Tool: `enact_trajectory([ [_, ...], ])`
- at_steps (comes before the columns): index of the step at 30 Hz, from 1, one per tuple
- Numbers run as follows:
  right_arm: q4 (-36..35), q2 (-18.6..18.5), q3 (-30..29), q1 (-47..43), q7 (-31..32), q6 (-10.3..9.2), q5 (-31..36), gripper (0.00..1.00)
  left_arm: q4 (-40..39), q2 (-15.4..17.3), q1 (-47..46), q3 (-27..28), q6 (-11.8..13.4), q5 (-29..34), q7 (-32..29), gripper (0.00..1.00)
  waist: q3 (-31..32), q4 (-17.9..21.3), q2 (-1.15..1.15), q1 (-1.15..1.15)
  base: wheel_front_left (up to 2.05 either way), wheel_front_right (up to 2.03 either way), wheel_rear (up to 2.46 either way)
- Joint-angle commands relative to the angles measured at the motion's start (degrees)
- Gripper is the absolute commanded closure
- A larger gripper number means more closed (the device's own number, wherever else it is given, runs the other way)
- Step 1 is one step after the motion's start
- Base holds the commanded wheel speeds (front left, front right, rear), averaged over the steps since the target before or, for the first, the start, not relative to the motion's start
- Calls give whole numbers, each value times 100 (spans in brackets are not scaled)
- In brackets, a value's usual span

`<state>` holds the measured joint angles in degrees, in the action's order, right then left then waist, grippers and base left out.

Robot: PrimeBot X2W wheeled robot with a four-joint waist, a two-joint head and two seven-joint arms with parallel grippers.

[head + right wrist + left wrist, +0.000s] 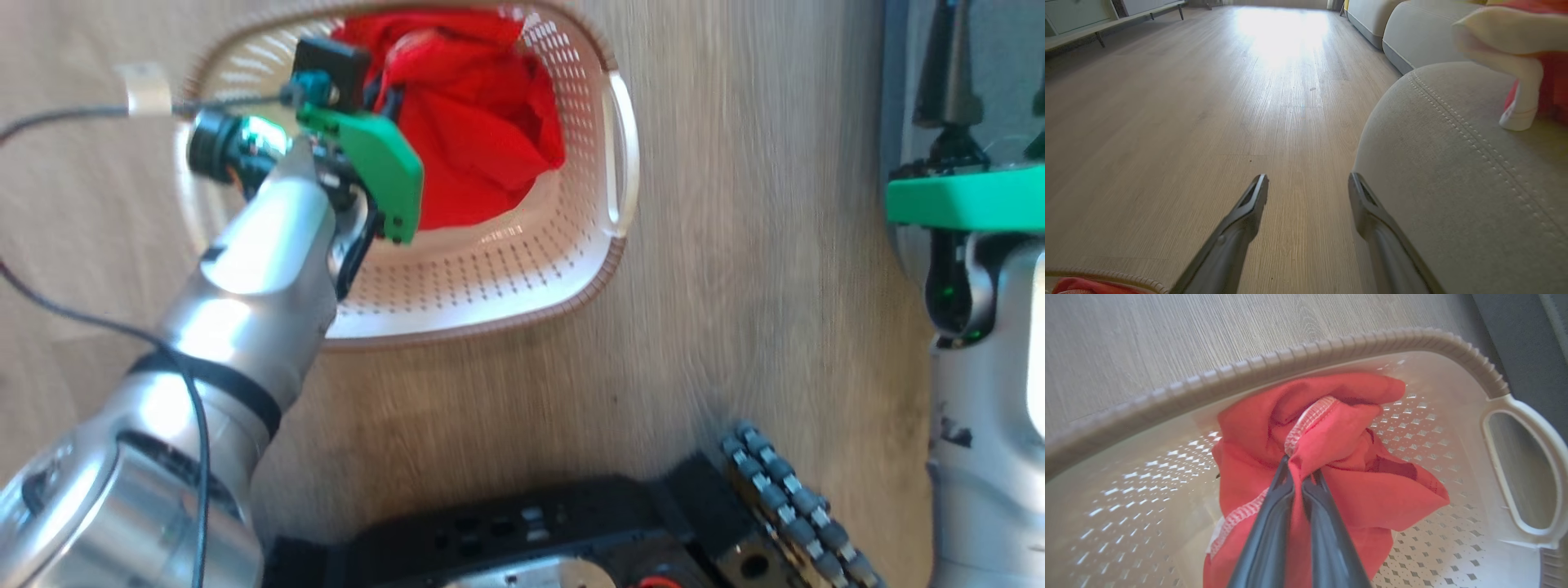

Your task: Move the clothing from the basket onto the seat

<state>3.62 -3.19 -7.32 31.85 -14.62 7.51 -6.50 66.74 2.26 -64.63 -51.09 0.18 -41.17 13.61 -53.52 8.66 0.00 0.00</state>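
Inside basket (490, 278), left hand (1298, 475) pinching clothing (1363, 502), bunched lengthwise toward far rim (1290, 361)

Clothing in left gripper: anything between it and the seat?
The basket's handle-side wall and rim rise between the clothing, pinched by the left gripper, and the seat. The right gripper hangs open beside the seat.

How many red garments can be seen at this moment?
2. One garment bunched in the basket, pinched by the left gripper; a second garment, blurred, red with pale trim, on the seat. The bunch may hide more.
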Motion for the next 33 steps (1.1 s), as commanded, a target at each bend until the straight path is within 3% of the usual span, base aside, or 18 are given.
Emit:
enact_trajectory([
  [1, -83, 31, 42, -403, -38, -2, 54, 0, -123, 90, 297, 182, 5, -25, 109, 100, 732, -324, 0, 0, 0, 0, 0],
  [13, 412, -106, -21, -1237, -38, -2, 145, 0, -2334, 903, 2385, 1687, 520, 410, 138, 100, 3064, -826, 0, 0, 0, 0, 0],
  [23, 584, -326, 11, -2001, -38, -2, 396, 0, -4153, 1274, 4234, 3030, 953, 1097, 139, 100, 4323, -1068, 0, 0, 0, 0, 0],
  [33, 758, -452, 109, -2628, -38, -2, 553, 0, -4822, 1394, 5243, 3648, 934, 1600, 139, 100, 5162, -1183, 0, 0, 0, 0, 0],
])
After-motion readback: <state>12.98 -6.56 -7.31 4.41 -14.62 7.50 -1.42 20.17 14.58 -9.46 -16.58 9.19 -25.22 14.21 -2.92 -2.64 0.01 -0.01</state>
